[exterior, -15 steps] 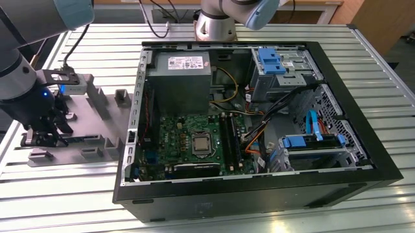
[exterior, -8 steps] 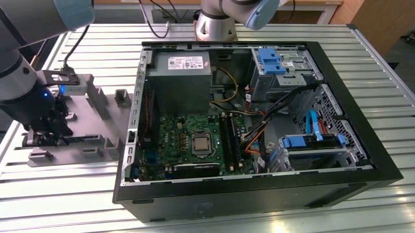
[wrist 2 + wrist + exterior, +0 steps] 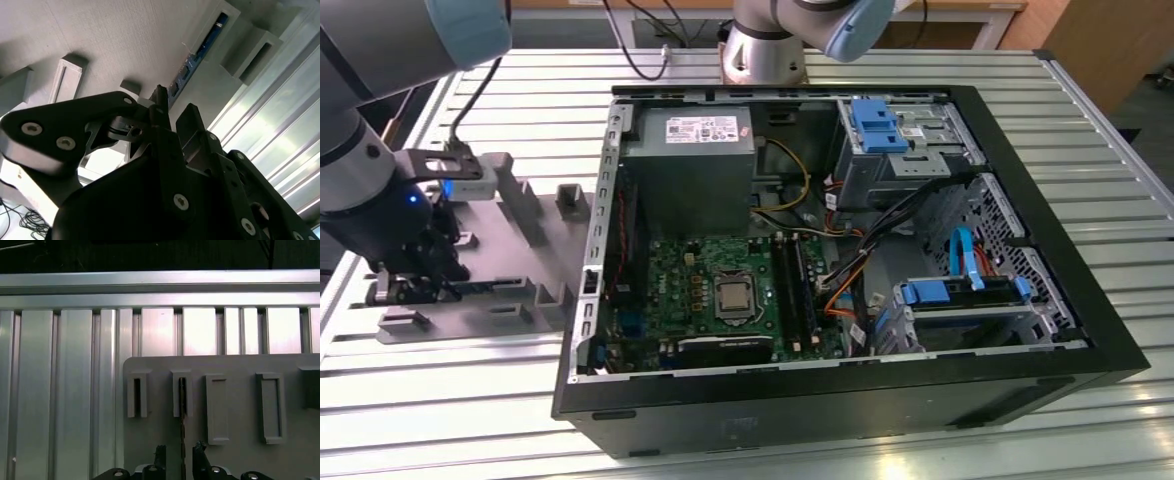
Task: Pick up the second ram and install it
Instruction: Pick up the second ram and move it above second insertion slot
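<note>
In the exterior view my claw [image 3: 414, 285] hangs low over the grey fixture [image 3: 520, 235] on the worktop [image 3: 881, 70], left of the computer case [image 3: 854, 405] and well apart from the motherboard slots [image 3: 794, 290]. In the first wrist view the second ram [image 3: 182, 412] stands on edge in the fixture, with my fingertips [image 3: 200, 450] spread to either side of it, not pinching. The second wrist view shows the same open gap near the ram [image 3: 201, 51], so I judge that both the pickup and the install are not yet done.

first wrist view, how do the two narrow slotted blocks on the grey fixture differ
The edge block has an empty slot; the next block holds the second ram on edge. The open gripper lines up with the next block, not the edge block. Both are grey and narrow-slotted.
</note>
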Action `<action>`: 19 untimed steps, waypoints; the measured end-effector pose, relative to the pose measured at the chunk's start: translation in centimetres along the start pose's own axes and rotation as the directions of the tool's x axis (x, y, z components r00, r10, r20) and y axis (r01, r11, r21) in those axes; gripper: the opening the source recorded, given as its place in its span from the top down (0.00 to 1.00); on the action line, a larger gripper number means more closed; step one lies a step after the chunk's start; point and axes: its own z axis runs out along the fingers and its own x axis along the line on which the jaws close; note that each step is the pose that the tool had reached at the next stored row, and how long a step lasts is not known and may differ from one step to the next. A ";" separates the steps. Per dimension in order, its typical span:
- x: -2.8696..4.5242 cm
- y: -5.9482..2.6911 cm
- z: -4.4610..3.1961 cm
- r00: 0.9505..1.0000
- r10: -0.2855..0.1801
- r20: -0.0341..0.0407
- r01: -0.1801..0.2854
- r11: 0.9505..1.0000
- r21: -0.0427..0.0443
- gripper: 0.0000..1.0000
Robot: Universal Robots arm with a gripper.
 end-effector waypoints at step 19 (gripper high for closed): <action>-0.40 0.33 0.78 1.000 0.000 0.003 0.000 1.000 0.010 0.74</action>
